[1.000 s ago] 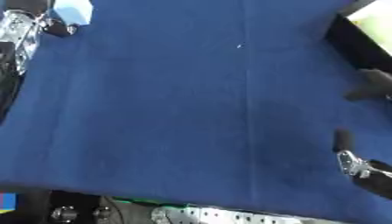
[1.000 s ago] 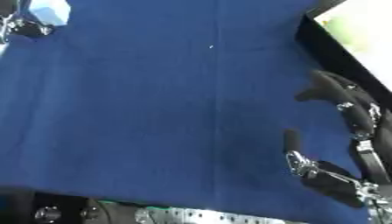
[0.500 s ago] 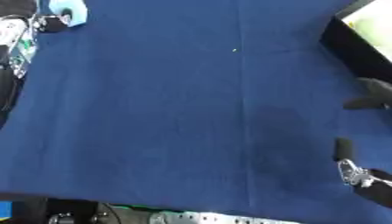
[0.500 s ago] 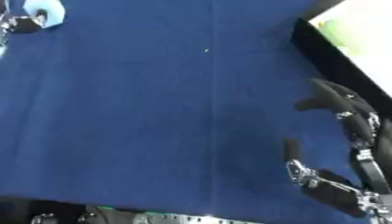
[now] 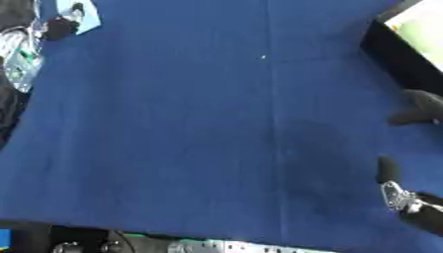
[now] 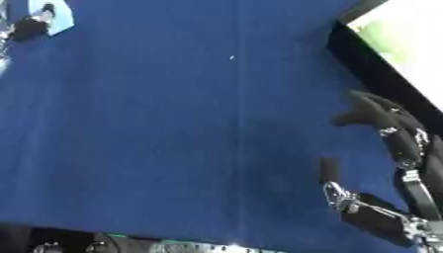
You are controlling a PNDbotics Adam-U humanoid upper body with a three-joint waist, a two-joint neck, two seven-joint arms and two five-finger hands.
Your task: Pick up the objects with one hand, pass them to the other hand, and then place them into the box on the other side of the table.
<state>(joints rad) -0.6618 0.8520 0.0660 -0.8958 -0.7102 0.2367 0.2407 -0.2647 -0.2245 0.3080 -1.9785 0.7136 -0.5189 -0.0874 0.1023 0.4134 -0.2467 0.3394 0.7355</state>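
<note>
Here the right hand hangs over the blue cloth at about four o'clock, its fingers spread wide and lightly bent, the thumb well apart from them, with nothing between. Just beyond its fingertips, at two o'clock, stands the box: a black wall along the cloth's edge with a pale, greenish-white inside; what lies in it I cannot tell. At eleven o'clock, in the far corner, the left hand shows a dark finger against a light blue object; it touches or overlaps that object, but whether its fingers close on it I cannot tell. Beside it, at ten o'clock, something clear and shiny is part of that same hand.
</note>
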